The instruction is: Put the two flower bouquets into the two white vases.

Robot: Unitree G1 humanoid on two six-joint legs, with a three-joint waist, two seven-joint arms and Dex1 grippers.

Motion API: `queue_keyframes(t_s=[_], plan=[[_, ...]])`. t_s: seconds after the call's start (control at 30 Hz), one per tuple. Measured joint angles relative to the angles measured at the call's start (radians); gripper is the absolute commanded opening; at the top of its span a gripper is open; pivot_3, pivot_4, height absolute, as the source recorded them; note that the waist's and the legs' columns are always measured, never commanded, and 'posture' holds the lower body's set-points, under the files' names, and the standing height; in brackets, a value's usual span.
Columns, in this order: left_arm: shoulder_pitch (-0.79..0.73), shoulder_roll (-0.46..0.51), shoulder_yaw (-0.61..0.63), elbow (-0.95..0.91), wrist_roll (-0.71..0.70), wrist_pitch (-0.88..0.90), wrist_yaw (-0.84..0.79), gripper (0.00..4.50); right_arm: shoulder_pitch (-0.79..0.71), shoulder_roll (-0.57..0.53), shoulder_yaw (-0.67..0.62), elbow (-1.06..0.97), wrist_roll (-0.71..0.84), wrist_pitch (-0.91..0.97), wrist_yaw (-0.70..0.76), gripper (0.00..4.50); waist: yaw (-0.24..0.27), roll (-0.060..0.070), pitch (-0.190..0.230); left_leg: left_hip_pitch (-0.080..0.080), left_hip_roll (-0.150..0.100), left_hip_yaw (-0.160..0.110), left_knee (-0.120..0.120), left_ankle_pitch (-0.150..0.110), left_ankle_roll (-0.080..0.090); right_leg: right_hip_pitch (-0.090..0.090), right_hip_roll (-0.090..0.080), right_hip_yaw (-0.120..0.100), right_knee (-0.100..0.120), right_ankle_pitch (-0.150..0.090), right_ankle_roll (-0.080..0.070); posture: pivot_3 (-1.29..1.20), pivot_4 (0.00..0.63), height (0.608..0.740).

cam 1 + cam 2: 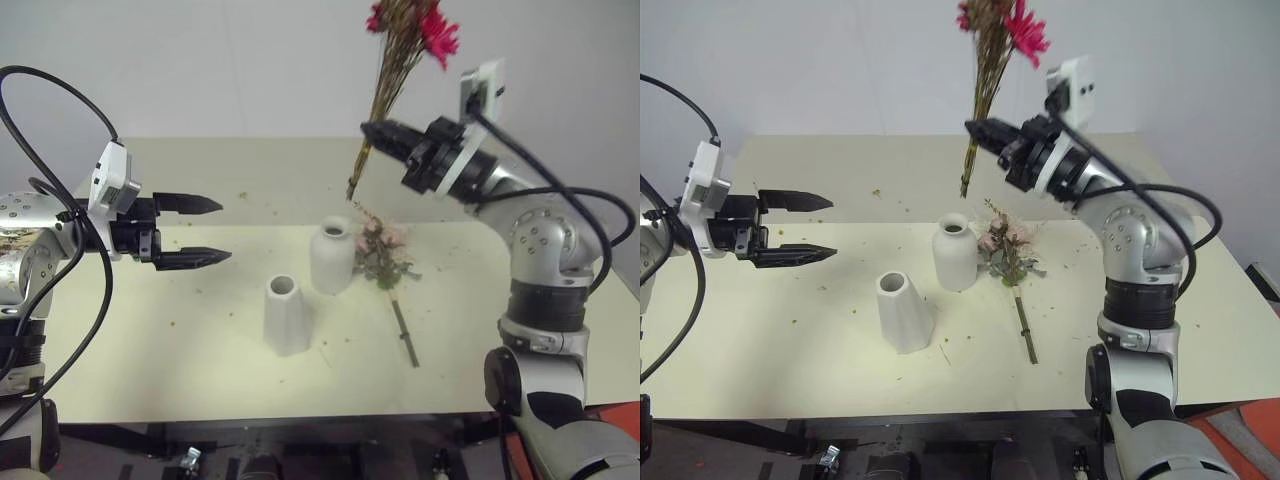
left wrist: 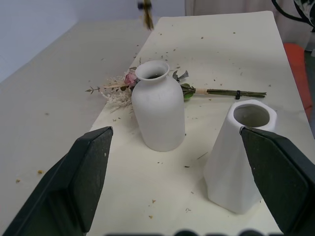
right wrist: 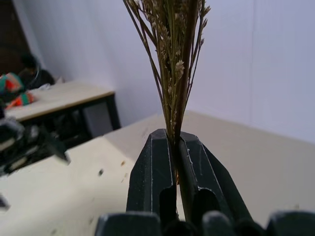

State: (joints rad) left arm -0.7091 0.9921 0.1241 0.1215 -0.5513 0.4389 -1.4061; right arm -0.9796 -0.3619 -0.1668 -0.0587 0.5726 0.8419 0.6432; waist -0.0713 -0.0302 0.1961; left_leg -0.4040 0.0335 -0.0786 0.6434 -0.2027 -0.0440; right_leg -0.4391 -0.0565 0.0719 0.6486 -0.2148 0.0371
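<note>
My right gripper [image 1: 372,132] is shut on the stems of the tan grass bouquet [image 1: 400,60], holding it upright above the table, pink-red daisy [image 1: 438,35] on top and stem ends [image 1: 352,187] hanging above and behind the rounded white vase [image 1: 331,256]. The cone-shaped white vase [image 1: 285,315] stands in front and to the left of it. The pale pink rose bouquet [image 1: 383,255] lies flat on the table right of the rounded vase, stems toward the front. My left gripper [image 1: 208,232] hovers open at the left, pointing toward both vases.
The cream table [image 1: 150,340] carries scattered dried flower crumbs. Its back section [image 1: 250,165] sits beyond a seam. In the right wrist view a dark-legged table [image 3: 59,98] and a seated person [image 3: 32,71] show far off.
</note>
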Motion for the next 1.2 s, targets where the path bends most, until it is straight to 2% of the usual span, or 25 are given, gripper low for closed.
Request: queue_keyframes(t_s=[0.4, 0.6, 1.2], plan=[[-0.001, -0.011, -0.015, -0.038, 0.0, 0.026, 0.007, 4.5, 0.036, 0.045, 0.082, 0.028, -0.01, -0.046, -0.016, 0.01, 0.001, 0.0, 0.0, -0.001, 0.0, 0.0, 0.0, 0.0, 0.0, 0.0, 0.0, 0.0, 0.0, 0.0, 0.0, 0.0, 0.15, 0.74], [-0.001, -0.013, -0.016, -0.048, 0.0, 0.03, 0.011, 4.5, 0.08, 0.072, 0.12, 0.03, -0.052, -0.166, -0.015, 0.01, -0.002, 0.0, 0.0, 0.002, 0.0, 0.0, 0.0, 0.0, 0.0, 0.002, 0.0, 0.0, 0.0, 0.0, 0.0, 0.0, 0.15, 0.74], [-0.001, -0.015, -0.017, -0.065, 0.001, 0.037, 0.008, 4.5, 0.066, 0.069, 0.113, 0.071, -0.055, -0.193, -0.015, 0.01, -0.001, 0.0, 0.0, 0.004, 0.001, 0.0, 0.0, 0.0, 0.0, 0.003, 0.001, 0.001, 0.0, 0.0, 0.0, 0.0, 0.15, 0.74]])
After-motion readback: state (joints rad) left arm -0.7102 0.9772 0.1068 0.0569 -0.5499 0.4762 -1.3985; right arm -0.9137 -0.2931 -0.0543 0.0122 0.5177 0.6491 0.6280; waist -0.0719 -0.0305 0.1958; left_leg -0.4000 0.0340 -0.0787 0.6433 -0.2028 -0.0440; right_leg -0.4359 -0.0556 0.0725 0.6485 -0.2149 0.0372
